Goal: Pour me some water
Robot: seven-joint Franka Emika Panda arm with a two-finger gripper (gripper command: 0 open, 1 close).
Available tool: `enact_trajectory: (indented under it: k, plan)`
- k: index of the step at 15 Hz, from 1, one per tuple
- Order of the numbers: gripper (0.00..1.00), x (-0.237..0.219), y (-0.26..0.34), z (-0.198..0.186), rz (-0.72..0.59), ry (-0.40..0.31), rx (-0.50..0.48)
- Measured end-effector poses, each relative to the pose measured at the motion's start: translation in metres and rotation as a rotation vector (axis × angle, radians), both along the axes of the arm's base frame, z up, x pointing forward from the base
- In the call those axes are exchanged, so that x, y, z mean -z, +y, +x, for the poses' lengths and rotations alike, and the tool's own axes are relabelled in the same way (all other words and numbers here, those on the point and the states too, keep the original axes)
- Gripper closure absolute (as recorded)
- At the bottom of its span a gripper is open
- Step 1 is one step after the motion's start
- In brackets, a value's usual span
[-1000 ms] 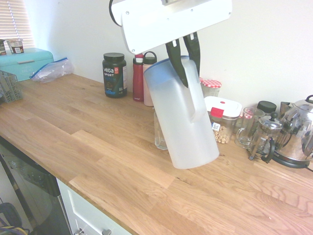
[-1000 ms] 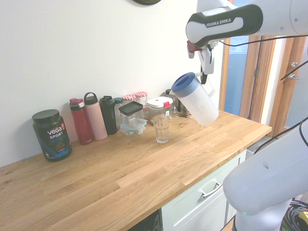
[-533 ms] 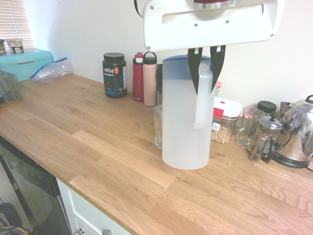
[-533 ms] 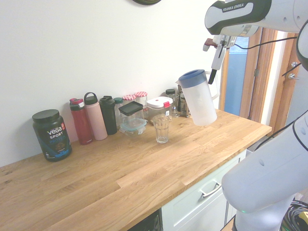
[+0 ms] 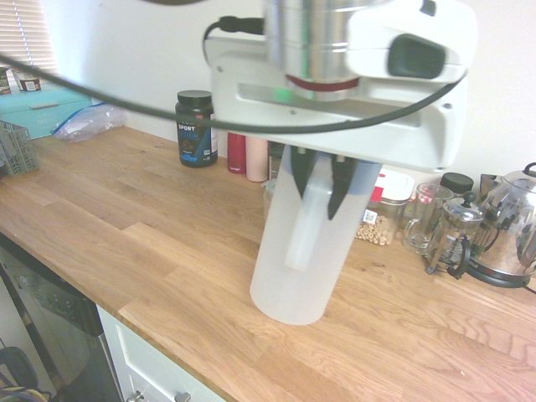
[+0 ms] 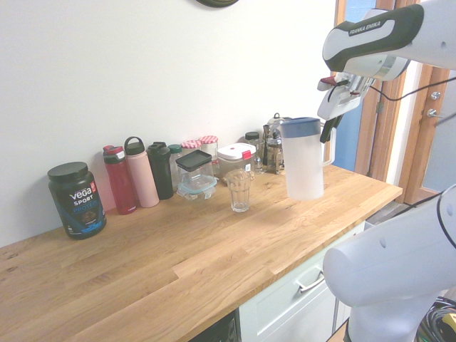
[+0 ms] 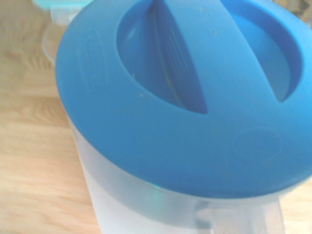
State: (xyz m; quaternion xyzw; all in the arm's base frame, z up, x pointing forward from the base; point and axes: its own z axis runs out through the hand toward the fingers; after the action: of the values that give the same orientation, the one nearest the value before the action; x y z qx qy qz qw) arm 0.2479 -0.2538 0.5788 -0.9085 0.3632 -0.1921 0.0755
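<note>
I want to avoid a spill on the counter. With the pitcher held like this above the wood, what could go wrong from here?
1. The gripper holds the pitcher only by its side handle, above the counter; the pitcher could swing or slip.
2. The ribbed drinking glass stands close beside it, with jars behind; a sideways move could knock it over.
3. If the blue lid is loose, it might fall off when tilted.

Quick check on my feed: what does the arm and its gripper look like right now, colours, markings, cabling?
White glossy arm with a dark band lettered FRANKA EMIKA in white. A black cable runs along it. The gripper has a broad white body under a silver wrist ring with a red edge, and slim black jaws.
</note>
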Motion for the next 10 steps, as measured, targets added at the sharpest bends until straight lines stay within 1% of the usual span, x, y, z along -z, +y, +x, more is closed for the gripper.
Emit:
enact_trajectory:
  k: [3,6,7,10]
  plan:
    - [1.00,-0.005,0.056,-0.016,0.013,-0.095,0.093]
    - [1.00,-0.002,0.119,-0.021,-0.002,-0.208,0.145]
    - [1.00,-0.001,0.143,-0.023,-0.012,-0.237,0.148]
    - [1.00,-0.014,0.216,-0.025,-0.027,-0.274,0.117]
